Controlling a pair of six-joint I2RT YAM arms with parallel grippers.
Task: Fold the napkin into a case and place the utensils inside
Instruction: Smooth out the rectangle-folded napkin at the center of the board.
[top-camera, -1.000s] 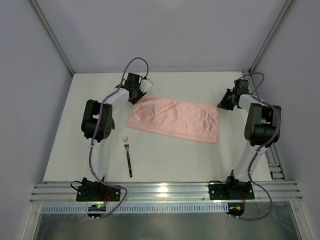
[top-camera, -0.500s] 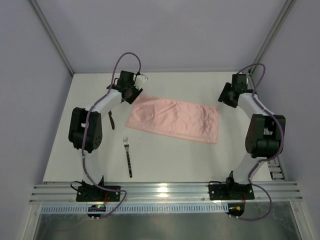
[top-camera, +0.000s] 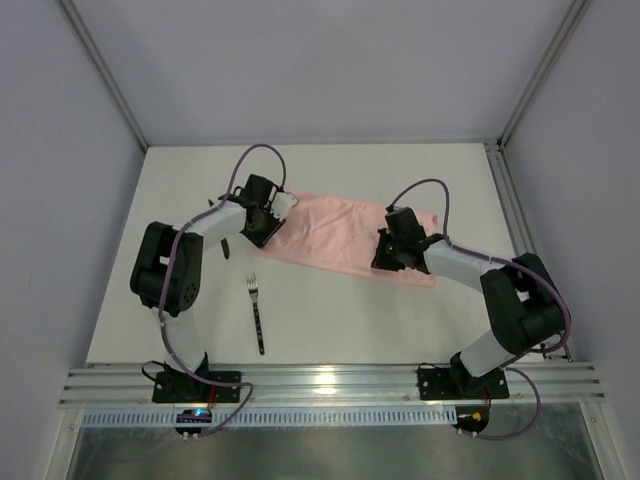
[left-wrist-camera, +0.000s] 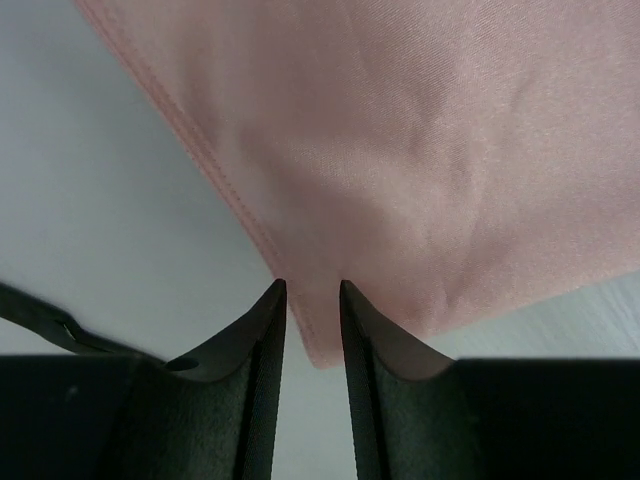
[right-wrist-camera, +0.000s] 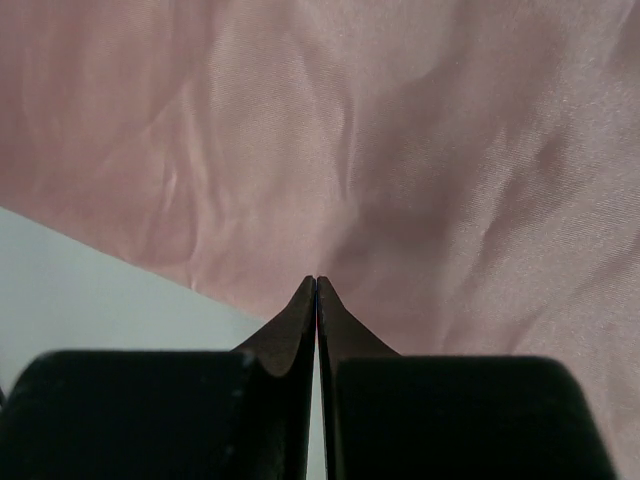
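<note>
The pale-pink napkin (top-camera: 335, 232) lies flat as a wide oblong in the middle of the table. My left gripper (top-camera: 258, 238) is at its near-left corner. In the left wrist view the jaws (left-wrist-camera: 312, 290) stand a little apart with the napkin (left-wrist-camera: 420, 150) corner lying between the tips, not pinched. My right gripper (top-camera: 386, 262) is down on the napkin's near edge. Its jaws (right-wrist-camera: 317, 280) are shut tip to tip over the napkin (right-wrist-camera: 350, 130), and no cloth shows between them. The fork (top-camera: 257, 312) lies nearer, to the left. The black knife (top-camera: 225, 243) shows partly beside the left arm.
The white table (top-camera: 330, 320) ends at a metal rail (top-camera: 330, 380) along the near side, where both arm bases stand. Grey walls with corner posts close in the back and sides. The left forearm crosses above the knife.
Both arms have swung in from the napkin's far corners. The left gripper is now at the near-left corner, the right on the near edge. The right jaws opened, then shut.
</note>
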